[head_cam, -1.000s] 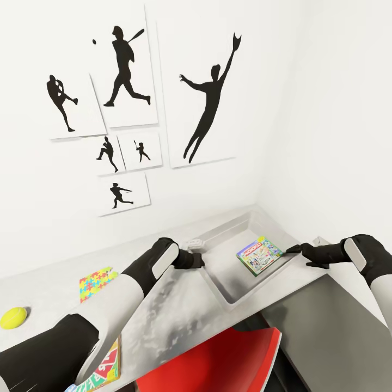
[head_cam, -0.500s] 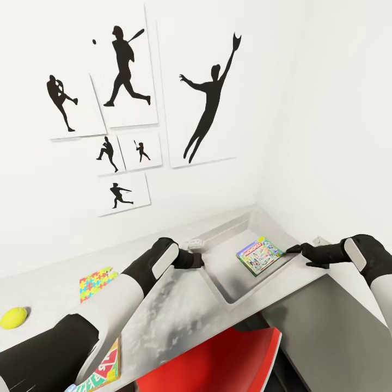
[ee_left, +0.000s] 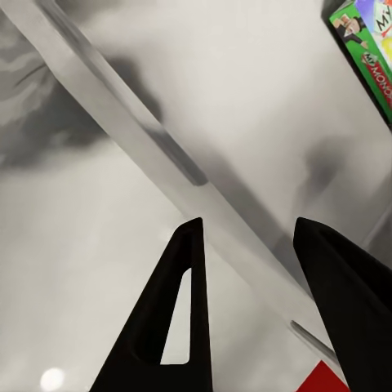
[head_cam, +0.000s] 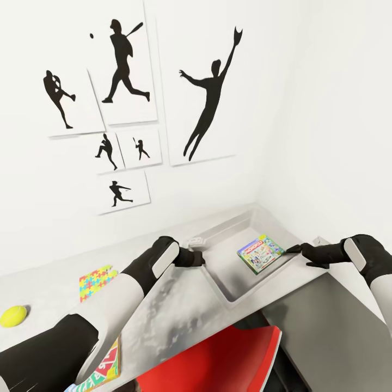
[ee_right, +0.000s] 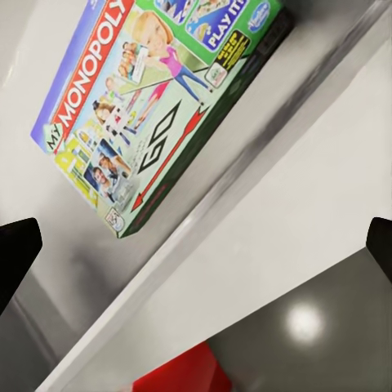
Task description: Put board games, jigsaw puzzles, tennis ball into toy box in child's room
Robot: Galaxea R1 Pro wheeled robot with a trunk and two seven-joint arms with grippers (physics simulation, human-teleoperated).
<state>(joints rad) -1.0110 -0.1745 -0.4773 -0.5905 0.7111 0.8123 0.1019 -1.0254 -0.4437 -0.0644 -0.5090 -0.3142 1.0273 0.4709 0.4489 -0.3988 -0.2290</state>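
The light grey toy box (head_cam: pixel 220 289) stands at the table's (head_cam: pixel 179 321) far right corner. A Monopoly board game (head_cam: pixel 260 253) lies inside it by the right wall, printed face up (ee_right: pixel 155 106). My right gripper (head_cam: pixel 291 249) hovers just outside the box's right rim, open wide with nothing in it (ee_right: pixel 196 253). My left gripper (head_cam: pixel 198 257) is open and empty at the box's left rim (ee_left: pixel 249 229). A jigsaw puzzle (head_cam: pixel 97 282) and the tennis ball (head_cam: pixel 13 316) lie at the left on the table. The Skip-Bo game (head_cam: pixel 104 366) shows partly under my left arm.
A red chair (head_cam: pixel 218 365) stands close against the table's front edge below the toy box. The white walls meet right behind the box, and black silhouette posters (head_cam: pixel 204 87) hang above. A small white object (head_cam: pixel 194 240) sits behind my left gripper.
The whole picture has shifted slightly, so the camera moved. Both arms and the Monopoly game stand as before.
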